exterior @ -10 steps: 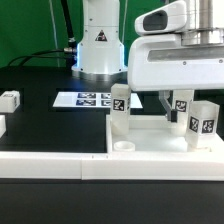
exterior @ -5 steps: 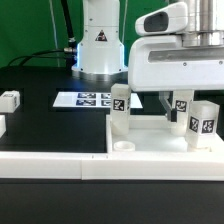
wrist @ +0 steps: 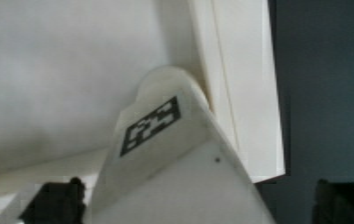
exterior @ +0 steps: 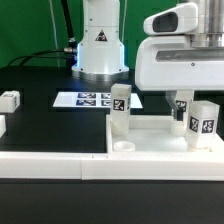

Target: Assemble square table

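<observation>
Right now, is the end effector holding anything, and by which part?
Nothing, it seems. In the wrist view the end effector is open around a tagged leg, with a gap between the leg and each jaw.

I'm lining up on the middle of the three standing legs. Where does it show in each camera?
Exterior view: middle leg stands on the slab, toward the exterior view's right, just under the arm.
Wrist view: probably the pale rounded edge just showing at the picture's left side.
Shared landmark: the slab's raised rim.
</observation>
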`<action>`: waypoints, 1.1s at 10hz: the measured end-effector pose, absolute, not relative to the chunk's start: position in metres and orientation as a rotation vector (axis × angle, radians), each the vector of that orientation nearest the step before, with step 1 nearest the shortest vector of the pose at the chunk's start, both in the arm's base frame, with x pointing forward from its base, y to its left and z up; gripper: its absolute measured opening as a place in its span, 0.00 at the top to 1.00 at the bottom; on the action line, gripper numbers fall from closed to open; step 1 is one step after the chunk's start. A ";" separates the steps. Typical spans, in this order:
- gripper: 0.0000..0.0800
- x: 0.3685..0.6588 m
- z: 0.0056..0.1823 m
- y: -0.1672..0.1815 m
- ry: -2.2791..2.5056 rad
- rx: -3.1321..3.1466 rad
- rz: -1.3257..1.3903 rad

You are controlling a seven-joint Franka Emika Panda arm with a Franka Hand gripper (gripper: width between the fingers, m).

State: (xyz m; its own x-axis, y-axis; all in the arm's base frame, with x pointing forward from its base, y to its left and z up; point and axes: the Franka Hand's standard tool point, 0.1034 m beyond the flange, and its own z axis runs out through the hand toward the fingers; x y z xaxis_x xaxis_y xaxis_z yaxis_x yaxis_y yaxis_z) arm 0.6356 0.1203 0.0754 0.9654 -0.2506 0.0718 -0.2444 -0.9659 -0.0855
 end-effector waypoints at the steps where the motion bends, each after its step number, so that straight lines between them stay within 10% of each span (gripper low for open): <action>1: 0.34 0.636 0.075 0.120 0.384 -3.039 -0.126; 2: 0.55 0.636 0.075 0.120 0.384 -3.039 -0.126; 4: 0.63 0.636 0.075 0.117 0.409 -3.038 -0.127; 11: 0.63 0.634 0.073 0.109 1.315 -2.770 -0.063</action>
